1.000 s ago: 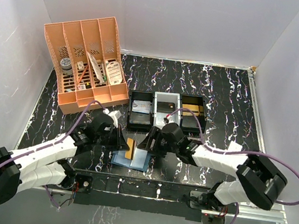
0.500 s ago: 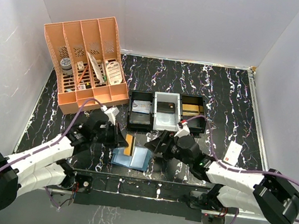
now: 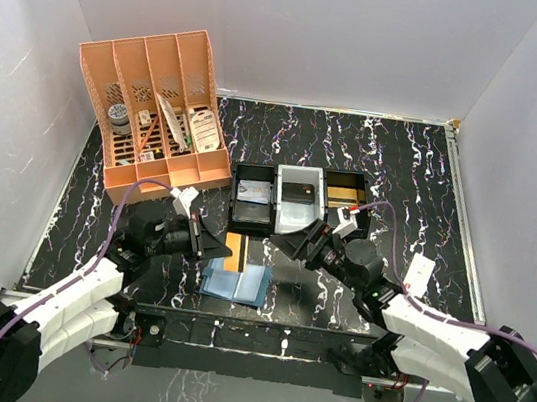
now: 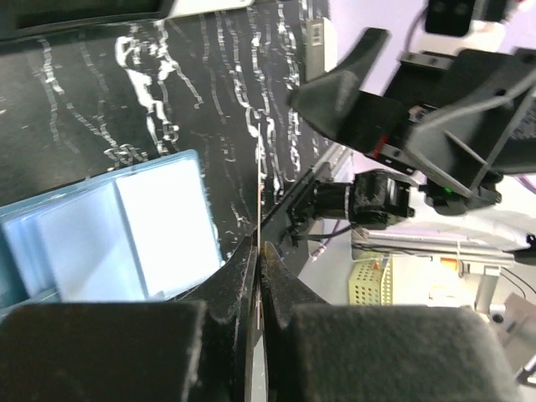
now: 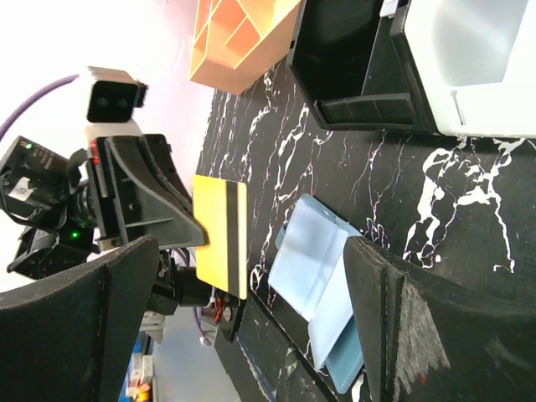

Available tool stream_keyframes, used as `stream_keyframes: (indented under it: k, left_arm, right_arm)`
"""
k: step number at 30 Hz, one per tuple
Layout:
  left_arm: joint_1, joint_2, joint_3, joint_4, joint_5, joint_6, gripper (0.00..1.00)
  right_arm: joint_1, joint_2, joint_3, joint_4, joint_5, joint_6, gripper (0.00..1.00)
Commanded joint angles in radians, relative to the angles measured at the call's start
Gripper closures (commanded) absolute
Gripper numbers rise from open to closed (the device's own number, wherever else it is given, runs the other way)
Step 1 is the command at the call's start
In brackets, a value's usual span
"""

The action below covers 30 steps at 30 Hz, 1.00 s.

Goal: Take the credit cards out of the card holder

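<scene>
Your left pincer (image 3: 211, 244) is clenched on one card (image 3: 234, 249), yellow-orange with a dark stripe. It sits just far of the holder (image 3: 236, 282) and apart from it. There is one holder, lying open on the tabletop (image 3: 404, 171) near the centre front, light blue inside with card pockets and a teal edge. Your right pincer (image 3: 301, 242) is spread wide and grasps nothing, just right of the card. Three trays (image 3: 294, 223) stand in a row beyond: black, white, black. One orange rack (image 3: 167, 168) is far left, and one white box (image 3: 419, 274) is on the right.
</scene>
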Motion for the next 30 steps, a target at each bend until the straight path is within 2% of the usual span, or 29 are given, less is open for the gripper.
stream_keyframes:
  k: [1,5,11,18,25,30]
  left_arm:
    - [0.007,0.001,-0.002,0.162,0.111,-0.048,1.0]
    - [0.006,0.021,-0.006,0.221,0.144,-0.074,1.0]
    - [0.006,0.038,-0.006,0.254,0.158,-0.085,1.0]
    - [0.006,0.053,-0.012,0.286,0.172,-0.102,1.0]
    - [0.006,0.052,-0.023,0.311,0.176,-0.119,1.0]
    - [0.006,0.051,-0.023,0.321,0.175,-0.125,1.0]
  right_arm:
    - [-0.05,0.07,0.024,0.11,-0.193,0.028,0.1]
    - [-0.06,0.167,0.045,0.221,-0.308,0.059,0.17]
    - [-0.059,0.299,0.138,0.284,-0.432,0.066,0.34]
    - [-0.059,0.338,0.155,0.34,-0.461,0.089,0.42]
    - [-0.057,0.362,0.161,0.366,-0.481,0.106,0.57]
    - [-0.058,0.384,0.159,0.412,-0.501,0.131,0.64]
